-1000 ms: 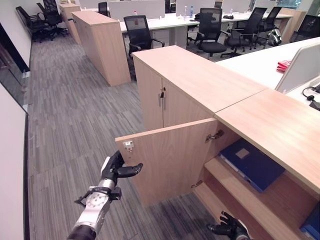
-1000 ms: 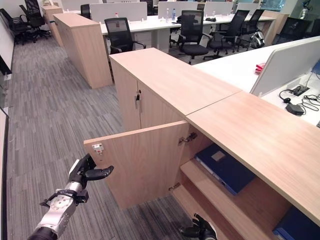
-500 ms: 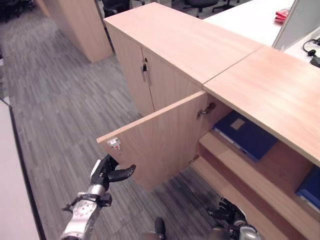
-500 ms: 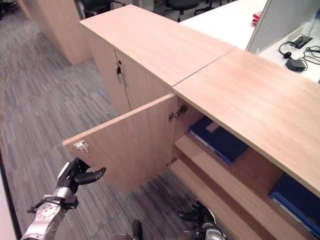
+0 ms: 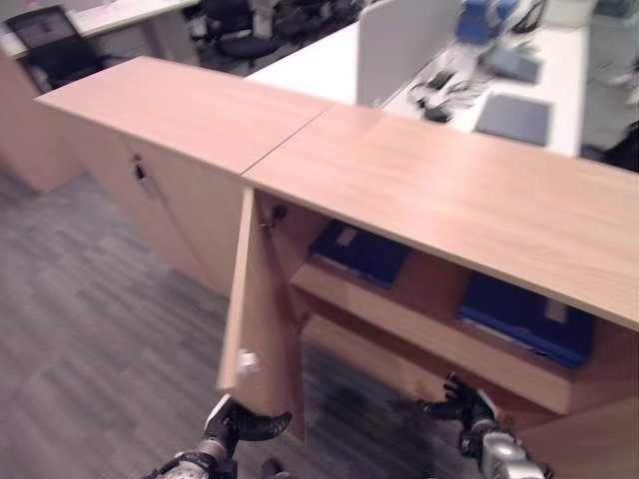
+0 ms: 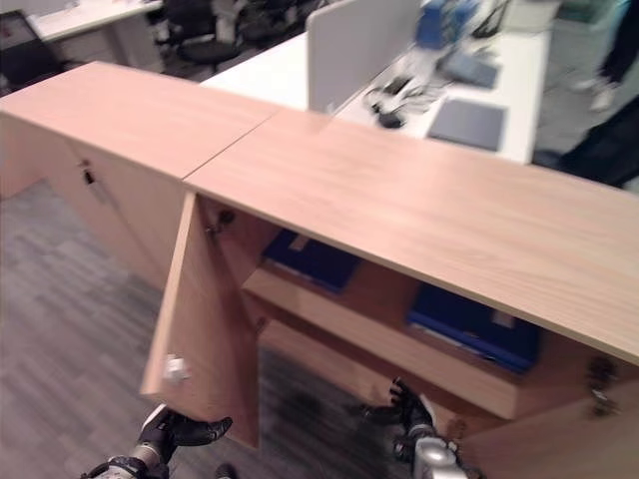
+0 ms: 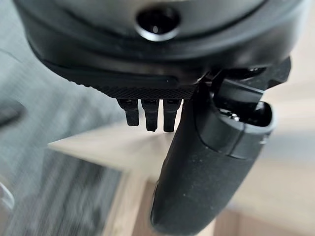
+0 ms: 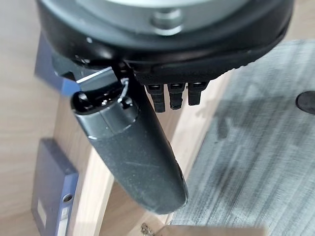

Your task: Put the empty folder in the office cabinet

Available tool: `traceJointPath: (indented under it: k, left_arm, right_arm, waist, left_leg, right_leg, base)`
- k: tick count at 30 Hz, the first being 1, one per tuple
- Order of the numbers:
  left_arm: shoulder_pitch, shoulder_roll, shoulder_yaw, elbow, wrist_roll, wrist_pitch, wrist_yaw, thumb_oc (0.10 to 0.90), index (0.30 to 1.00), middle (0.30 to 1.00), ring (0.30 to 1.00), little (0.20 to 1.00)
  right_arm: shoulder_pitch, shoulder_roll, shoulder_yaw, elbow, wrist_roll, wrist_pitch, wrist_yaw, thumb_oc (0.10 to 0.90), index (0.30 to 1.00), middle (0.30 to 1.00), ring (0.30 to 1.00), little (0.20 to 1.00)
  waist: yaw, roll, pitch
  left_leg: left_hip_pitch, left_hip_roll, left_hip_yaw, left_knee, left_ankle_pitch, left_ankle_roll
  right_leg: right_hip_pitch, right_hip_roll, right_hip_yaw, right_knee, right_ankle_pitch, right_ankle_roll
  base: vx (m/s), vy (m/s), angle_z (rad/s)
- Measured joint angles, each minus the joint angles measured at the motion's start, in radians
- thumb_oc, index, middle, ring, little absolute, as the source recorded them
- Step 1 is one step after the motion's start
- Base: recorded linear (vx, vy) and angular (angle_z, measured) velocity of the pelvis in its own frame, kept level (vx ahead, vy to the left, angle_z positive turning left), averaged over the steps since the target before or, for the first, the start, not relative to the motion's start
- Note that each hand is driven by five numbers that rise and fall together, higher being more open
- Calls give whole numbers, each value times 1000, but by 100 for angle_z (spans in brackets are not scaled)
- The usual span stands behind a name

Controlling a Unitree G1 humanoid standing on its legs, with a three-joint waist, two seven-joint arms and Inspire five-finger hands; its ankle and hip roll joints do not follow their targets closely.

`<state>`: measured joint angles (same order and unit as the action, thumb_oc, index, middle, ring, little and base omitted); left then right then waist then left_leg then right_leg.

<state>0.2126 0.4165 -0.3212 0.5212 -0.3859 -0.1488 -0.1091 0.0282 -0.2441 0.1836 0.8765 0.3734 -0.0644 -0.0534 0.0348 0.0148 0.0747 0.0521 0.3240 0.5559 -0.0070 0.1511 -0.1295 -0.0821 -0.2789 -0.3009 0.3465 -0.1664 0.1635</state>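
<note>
The wooden office cabinet [image 5: 419, 190] has its left door [image 5: 262, 319] swung out toward me. On its upper shelf lie two blue folders, one at the left [image 5: 359, 251] and one further right [image 5: 519, 314]. My left hand [image 5: 240, 426] hangs open just below the door's upper outer corner and holds nothing. My right hand [image 5: 464, 409] is low in front of the lower shelf, open and empty too. In the right wrist view a blue folder [image 8: 49, 196] with a white spine label lies on wood past the thumb.
A second cabinet [image 5: 170, 110] with shut doors adjoins on the left. Behind stands a white desk [image 6: 479, 90] with a partition [image 6: 359, 45], cables and a grey pad. A person's dark legs [image 6: 604, 140] show at the far right. Grey carpet [image 5: 90, 329] covers the floor.
The camera has swung right and lower, so the door now looks nearly edge-on and a second blue folder has come into sight. Both hands have moved but are still by the door and the lower shelf.
</note>
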Motion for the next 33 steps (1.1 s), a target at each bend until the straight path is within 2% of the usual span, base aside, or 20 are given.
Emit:
traceJointPath:
  k: [1, 2, 4, 5, 6, 8, 9, 10, 11, 12, 13, 14, 15, 16, 17, 18, 19, 21, 26, 33]
  left_arm:
    - [-7, -31, -10, 0, 0, -2, -1, 800, 900, 900, 900, 900]
    - [-30, -74, -32, 2, 1, -4, -12, 800, 900, 900, 900, 900]
    - [-62, -127, -52, 0, 5, -4, -27, 800, 900, 900, 900, 900]
    - [-76, -152, -49, 3, 5, -4, -18, 800, 900, 900, 900, 900]
    - [-78, -154, -38, 13, 5, -4, -2, 800, 900, 900, 900, 900]
    - [-125, -145, -11, 89, -1, 9, 49, 800, 900, 900, 900, 900]
    - [-136, -133, -4, 97, -2, 12, 60, 800, 900, 900, 900, 900]
    - [-134, -134, 13, 92, -2, 12, 62, 800, 900, 900, 900, 900]
    - [-122, -98, 37, 80, -5, -1, 80, 800, 900, 900, 900, 900]
    - [-114, -91, 50, 80, -9, -8, 92, 800, 900, 900, 900, 900]
    - [-113, -82, 53, 79, -12, -8, 99, 800, 900, 900, 900, 900]
    - [-114, -73, 53, 76, -13, -10, 101, 800, 900, 900, 900, 900]
    - [-120, -79, 54, 76, -12, -12, 103, 800, 900, 900, 900, 900]
    - [-126, -104, 58, 60, -12, -13, 103, 800, 900, 900, 900, 900]
    - [-122, -61, 56, 58, -11, -23, 101, 800, 900, 900, 900, 900]
    - [-116, -24, 42, 60, -2, -22, 97, 800, 900, 900, 900, 900]
    - [-141, -33, 29, 88, 5, -23, 95, 800, 900, 900, 900, 900]
    - [-179, -59, 2, 138, 41, -24, 94, 800, 900, 900, 900, 900]
    - [-398, -75, 15, 318, 88, -39, 111, 800, 900, 900, 900, 900]
    - [-555, 5, 54, 454, 89, -53, 138, 800, 900, 900, 900, 900]
  right_arm:
    - [5, -9, 1, 0, 0, -1, 5, 800, 900, 900, 900, 900]
    - [12, -25, 9, -1, 0, 2, 2, 800, 900, 900, 900, 900]
    - [18, -62, 13, -1, 0, 6, 0, 800, 900, 900, 900, 900]
    - [17, -80, 19, -1, -1, 6, 0, 800, 900, 900, 900, 900]
    - [12, -77, 26, 0, -8, 7, 0, 800, 900, 900, 900, 900]
    - [12, -80, 40, 3, -12, 6, -10, 800, 900, 900, 900, 900]
    - [9, -86, 39, 3, -12, 6, -13, 800, 900, 900, 900, 900]
    - [-1, -97, 43, 5, -12, 7, -15, 800, 900, 900, 900, 900]
    - [-49, -78, 64, 50, -13, -2, -21, 800, 900, 900, 900, 900]
    - [-58, -77, 65, 55, -12, 0, -21, 800, 900, 900, 900, 900]
    - [-56, -80, 64, 59, -15, -1, -22, 800, 900, 900, 900, 900]
    - [-65, -81, 64, 63, -16, 1, -23, 800, 900, 900, 900, 900]
    - [-73, -91, 61, 62, -17, -1, -23, 800, 900, 900, 900, 900]
    - [-89, -130, 53, 67, -18, -1, -19, 800, 900, 900, 900, 900]
    - [-95, -77, 52, 78, -19, 15, -22, 800, 900, 900, 900, 900]
    - [-51, -28, 74, 68, -19, 14, -12, 800, 900, 900, 900, 900]
    - [-38, -11, 86, 68, -22, 16, 6, 800, 900, 900, 900, 900]
    - [-29, -1, 87, 55, -30, 16, 22, 800, 900, 900, 900, 900]
    - [3, -36, 109, -2, -39, 15, 42, 800, 900, 900, 900, 900]
    - [80, -73, 92, -48, -37, 12, 71, 800, 900, 900, 900, 900]
  waist:
    - [-20, 25, -6]
    - [-37, 66, -4]
    - [-70, 121, 2]
    - [-98, 152, 5]
    - [-102, 154, 8]
    - [-111, 143, 16]
    - [-102, 128, 26]
    - [-110, 117, 34]
    - [-82, 50, 79]
    - [-42, 22, 87]
    - [-35, 12, 86]
    - [-34, 3, 88]
    - [-36, 37, 83]
    - [-22, 154, 91]
    - [19, 120, 106]
    - [-6, 59, 87]
    - [-22, 39, 80]
    - [-51, 65, 70]
    - [-122, 75, 64]
    - [-181, 42, 51]
  left_leg:
    - [-1, 19, -2, 2, 11, -16]
    - [3, 33, 3, 3, 11, -18]
    - [8, 52, 18, 2, 16, -15]
    - [25, 65, 34, 6, 41, -38]
    - [47, 85, 8, 30, 53, -52]
    - [31, 108, -106, 127, 99, 2]
    - [30, 78, -188, 108, 76, -26]
    - [48, 26, -274, 100, 126, -11]
    - [26, -37, -488, 188, 97, 33]
    - [30, -85, -578, 209, 12, 26]
    - [41, -121, -600, 148, -89, 8]
    - [59, -182, -637, 52, -142, 19]
    - [55, -216, -639, -14, -188, 62]
    - [55, -166, -664, -69, -245, 130]
    - [85, -163, -635, -45, -192, 49]
    - [91, -194, -639, -21, -206, 38]
    - [91, -205, -653, 6, -205, 28]
    - [103, -184, -615, -1, -182, 43]
    - [128, -184, -517, -13, -169, 24]
    - [150, -208, -458, -77, -170, 33]
  right_leg:
    - [6, 17, -5, -17, 8, -11]
    - [10, 42, 25, -56, 31, -21]
    - [6, 83, 49, -105, 70, -27]
    - [3, 106, 69, -120, 86, -38]
    - [-7, 126, 117, -122, 92, -54]
    - [32, 151, 179, -237, 126, -99]
    - [50, 143, 202, -294, 160, -100]
    - [40, 159, 228, -320, 200, -104]
    - [10, 163, 375, -273, 223, -115]
    - [-3, 145, 436, -279, 217, -118]
    - [8, 138, 444, -334, 218, -121]
    - [-1, 131, 462, -362, 218, -122]
    - [7, 144, 447, -385, 199, -81]
    - [-54, 245, 385, -238, 158, -85]
    - [-110, 263, 376, 43, 78, -96]
    - [-77, 237, 364, 140, -28, -95]
    - [-36, 228, 366, 81, -61, -108]
    - [4, 249, 382, -12, -11, -108]
    - [65, 249, 449, -186, 100, -80]
    - [152, 201, 457, -436, 258, -49]
  base:
    - [-97, -141, -44]
    - [-156, -242, -45]
    - [-148, -231, -62]
    - [-121, -150, -101]
    - [-81, -105, -163]
    - [-54, -212, -142]
    - [17, -257, -72]
    - [45, -221, -127]
    - [36, -128, -160]
    - [29, -69, -173]
    - [67, -59, -126]
    - [67, -23, -77]
    - [89, -36, -82]
    - [75, 3, -139]
    - [112, 4, -105]
    - [158, 50, -61]
    - [151, 80, 20]
    - [131, 81, -28]
    - [82, 119, -53]
    - [35, 134, -25]
